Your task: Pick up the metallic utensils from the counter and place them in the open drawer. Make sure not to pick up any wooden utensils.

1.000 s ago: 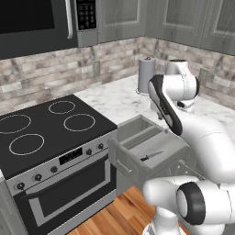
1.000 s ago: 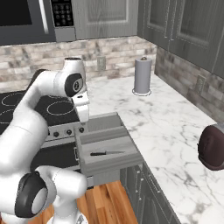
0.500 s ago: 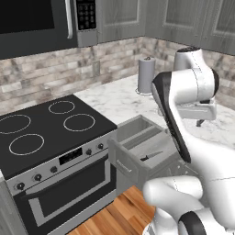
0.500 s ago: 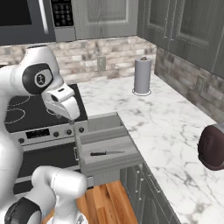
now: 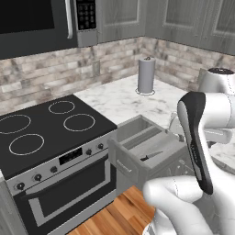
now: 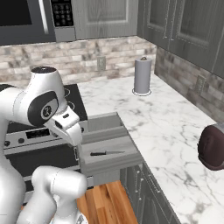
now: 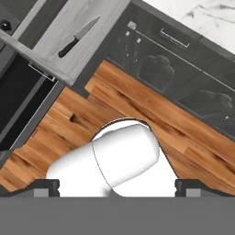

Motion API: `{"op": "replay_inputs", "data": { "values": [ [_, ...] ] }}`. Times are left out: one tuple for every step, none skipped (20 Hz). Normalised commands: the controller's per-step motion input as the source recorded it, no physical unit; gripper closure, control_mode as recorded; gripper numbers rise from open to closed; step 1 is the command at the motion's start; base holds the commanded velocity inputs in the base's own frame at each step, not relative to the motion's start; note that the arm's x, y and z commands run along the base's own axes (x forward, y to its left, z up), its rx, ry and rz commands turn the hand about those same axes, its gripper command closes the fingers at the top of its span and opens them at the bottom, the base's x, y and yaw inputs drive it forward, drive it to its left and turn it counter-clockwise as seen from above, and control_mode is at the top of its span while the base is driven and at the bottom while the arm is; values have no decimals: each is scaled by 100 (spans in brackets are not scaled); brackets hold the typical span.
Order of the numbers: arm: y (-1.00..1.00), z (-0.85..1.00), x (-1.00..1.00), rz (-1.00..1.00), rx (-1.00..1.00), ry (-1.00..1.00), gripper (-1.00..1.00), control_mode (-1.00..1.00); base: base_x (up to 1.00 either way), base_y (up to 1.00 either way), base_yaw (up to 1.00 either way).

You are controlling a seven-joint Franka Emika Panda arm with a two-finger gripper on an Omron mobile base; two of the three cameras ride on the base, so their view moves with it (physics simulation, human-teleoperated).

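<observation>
Left base view: drawer (image 5: 137,158) pulled open beside the oven (image 5: 59,183), pale interior, and the knife (image 5: 151,156) lies flat inside it toward the front, dark handle and blade. Stovetop (image 5: 50,126) sits left of the drawer, white marble counter (image 5: 119,98) runs behind it to the corner, and a paper-towel roll (image 5: 146,75) stands upright on that counter near the backsplash. The arm's white links with the dark joint band cover the right side; the fingers can't be made out here, so I can't tell whether the gripper is spread or closed. Right base view: same drawer (image 6: 107,151) open under the counter edge (image 6: 144,118), knife (image 6: 106,153) lying roughly parallel to the drawer front, alone on the pale floor of the compartment. Arm bends across the left, its wrist section just left of the drawer, not touching the knife. A dark rounded object (image 6: 212,146) sits at the right edge on the counter, can't tell what it is. Towel roll (image 6: 142,75) upright at the back. Hand view: camera looks down at the wooden floor (image 7: 151,114); drawer (image 7: 55,36) at top left with the knife (image 7: 78,36) lying diagonally in it, dark cabinet fronts (image 7: 183,78) across the upper right. Fingertips are barely visible at the bottom corners, nothing visible between them, gripper state unclear.
</observation>
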Motion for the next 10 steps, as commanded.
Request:
{"op": "replay_inputs", "data": {
  "values": [
    [0, -9, 0, 0, 0, 0, -100, -100, 0, 0, 0],
    [0, 0, 0, 0, 0, 0, -100, -100, 0, 0, 0],
    [0, 0, 0, 0, 0, 0, -100, -100, 0, 0, 0],
    [0, 0, 0, 0, 0, 0, -100, -100, 0, 0, 0],
    [0, 0, 0, 0, 0, 0, -100, -100, 0, 0, 0],
    [0, 0, 0, 0, 0, 0, -100, -100, 0, 0, 0],
    [0, 0, 0, 0, 0, 0, -100, -100, 0, 0, 0],
    [0, 0, 0, 0, 0, 0, -100, -100, 0, 0, 0],
    [0, 0, 0, 0, 0, 0, -100, -100, 0, 0, 0],
    [0, 0, 0, 0, 0, 0, -100, -100, 0, 0, 0]
  ]
}}
